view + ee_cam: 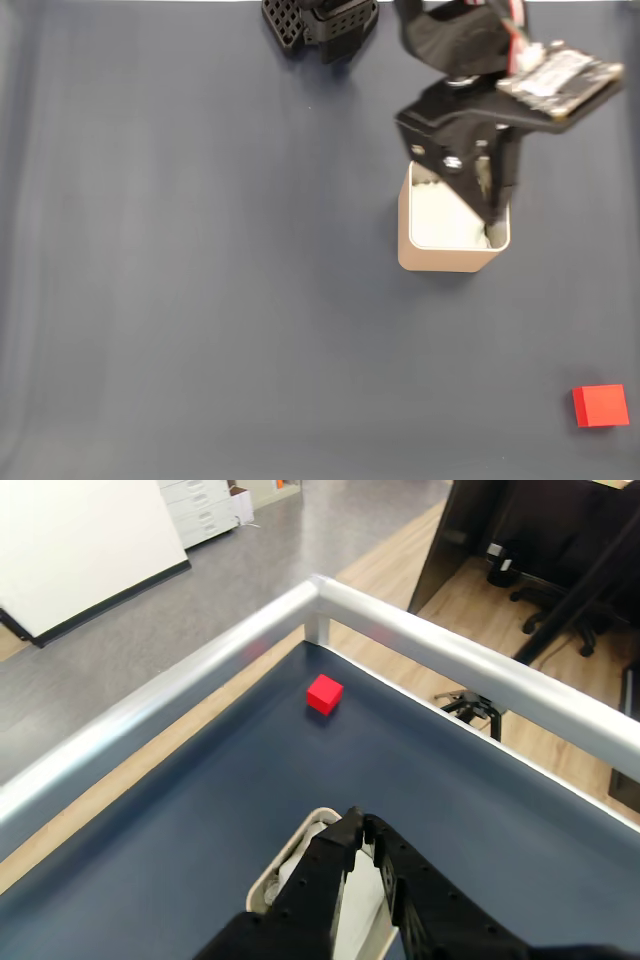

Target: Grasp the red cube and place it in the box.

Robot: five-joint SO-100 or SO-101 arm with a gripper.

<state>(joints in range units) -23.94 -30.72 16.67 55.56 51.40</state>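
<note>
Fixed view puts the red cube (pixel 600 406) alone on the dark blue table (pixel 200 300), near the lower right corner and well apart from everything else. The wrist view shows the same cube (pixel 324 694) close to the far corner of the table, just inside the metal rail (pixel 200 665). The box (pixel 405 235) stands up-frame and to the left of it, tan walls around a white lining, and the gripper (pixel 493 225) hangs right over the box's right side. In the wrist view the two fingers (pixel 330 875) lie together with only a thin seam between them and nothing held.

By my reading, the grasp has not begun: the cube is untouched and the box holds no cube. The next move calls for swinging away from the box toward the cube, spreading the fingers, and coming down so they straddle it squarely.
</note>
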